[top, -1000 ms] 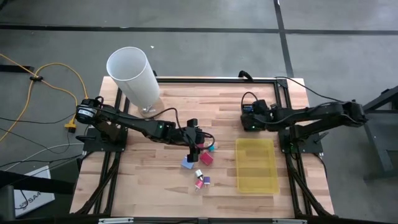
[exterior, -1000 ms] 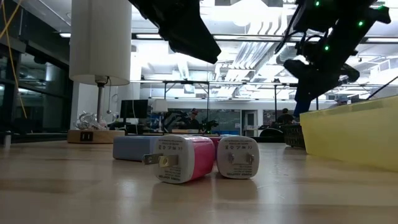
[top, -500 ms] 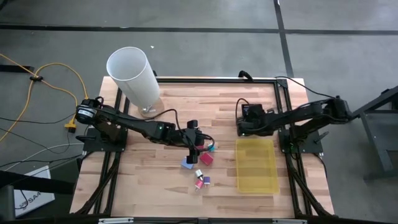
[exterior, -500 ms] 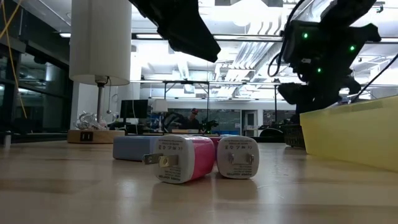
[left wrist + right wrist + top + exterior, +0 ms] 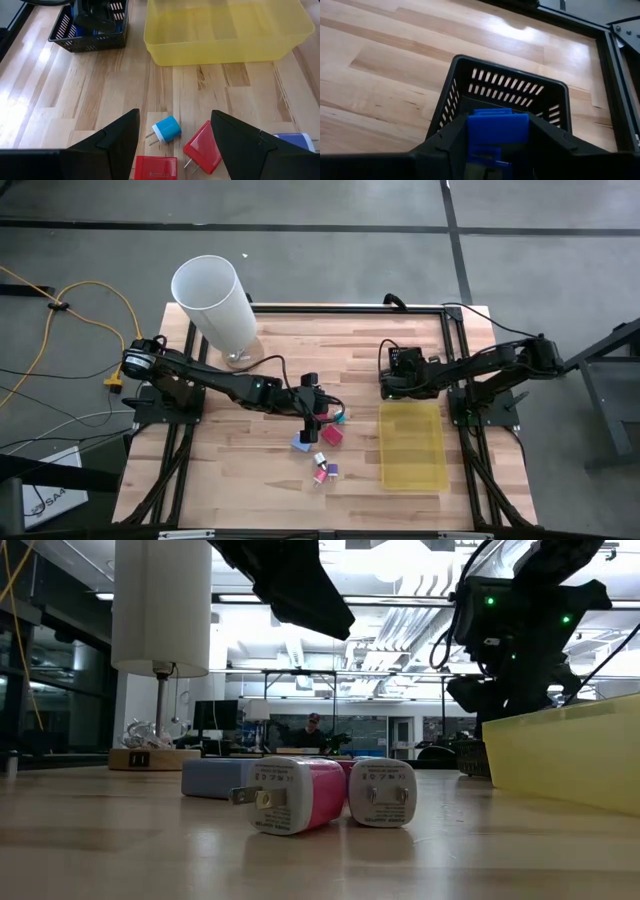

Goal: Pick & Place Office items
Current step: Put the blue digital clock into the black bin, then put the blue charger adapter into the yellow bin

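Small plug-like office items lie in a cluster at the table's middle: a cyan one [image 5: 166,131], two red ones [image 5: 202,152], and pink [image 5: 300,795], white [image 5: 382,793] and blue [image 5: 215,778] ones in the low view. My left gripper [image 5: 175,117] hovers open above the cluster [image 5: 322,442], touching nothing. My right gripper [image 5: 497,137] is opening around a blue block [image 5: 497,127] over the black slotted basket [image 5: 505,92], which stands at the yellow tray's [image 5: 412,445] far end. My right gripper has the blue block between its two fingers [image 5: 447,142], which sit on its two opposite sides [image 5: 472,131]. The block sits over the basket's opening. Whether it touches the basket's floor cannot be told.
A tall white cylinder [image 5: 215,305] stands at the table's far left on a small base. The yellow tray [image 5: 225,30] lies near the right edge, with bare wood [image 5: 250,470] left of the cluster. Black frame rails border the table.
My right gripper has moved down a little over the black basket as its arm folded in, and has kept still for the last half second. The items and my left arm have not moved.
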